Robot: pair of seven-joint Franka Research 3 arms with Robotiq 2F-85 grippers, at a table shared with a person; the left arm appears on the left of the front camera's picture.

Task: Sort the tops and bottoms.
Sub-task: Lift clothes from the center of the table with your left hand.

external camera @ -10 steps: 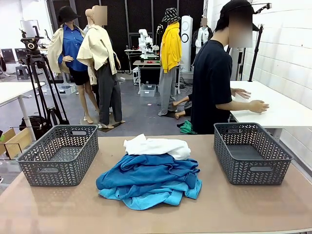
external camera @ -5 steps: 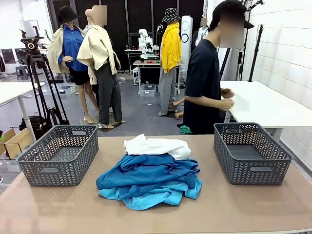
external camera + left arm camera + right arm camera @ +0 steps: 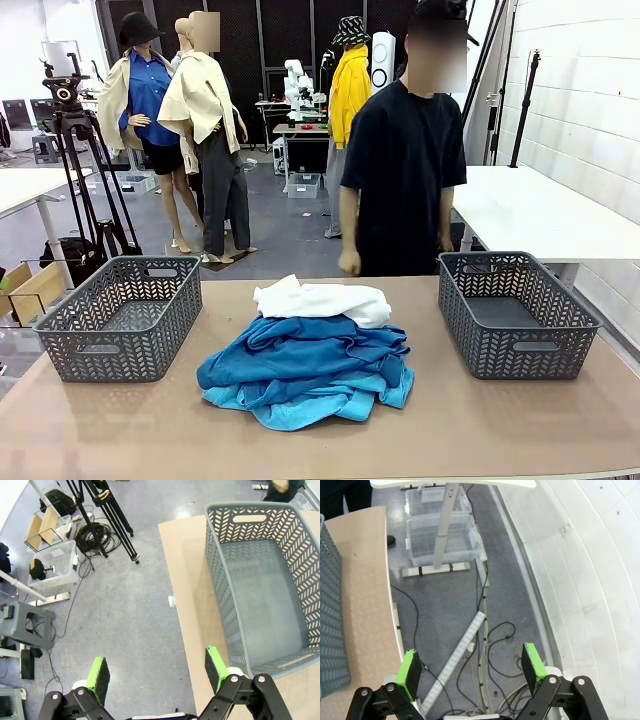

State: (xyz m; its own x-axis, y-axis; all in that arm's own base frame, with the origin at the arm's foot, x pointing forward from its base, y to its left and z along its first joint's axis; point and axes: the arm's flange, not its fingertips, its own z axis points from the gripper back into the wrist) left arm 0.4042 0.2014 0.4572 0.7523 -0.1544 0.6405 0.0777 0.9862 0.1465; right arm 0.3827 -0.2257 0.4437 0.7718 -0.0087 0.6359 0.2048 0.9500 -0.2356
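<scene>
So the heap of tops sits in the middle of the tan wooden table (image 3: 100, 440), between the two baskets and touching neither; the white collared shirt (image 3: 325, 300) is at the back of the heap, on the person's side, lying partly over the crumpled royal-blue shirt (image 3: 300, 352); underneath, sticking out along the near edge, is the sky-blue shirt (image 3: 300, 408). I can't tell how many pieces are folded into the blue layers.

The grey plastic herringbone basket on the left (image 3: 120, 320) and the matching grey basket on the right (image 3: 515, 315) both look bare inside; the person in a black t-shirt (image 3: 400, 170) stands at the far edge, nearer the right basket, arms down, one hand (image 3: 349, 263) hanging just behind the table.

In the left wrist view the left gripper (image 3: 156, 672) has its jaws released wide with nothing between the green pads (image 3: 97, 677); it hangs over the table's outer edge, one pad over the grey floor, the other beside the left basket's wall; a black tripod (image 3: 107, 515) and a clear plastic box (image 3: 52, 565) sit on the floor beyond.

The right gripper (image 3: 472, 672) is just as wide and holds nothing; it's off the table's side, over floor cables (image 3: 495, 640), with clear storage bins (image 3: 442, 535) farther off and the white wall (image 3: 590, 580) alongside.
</scene>
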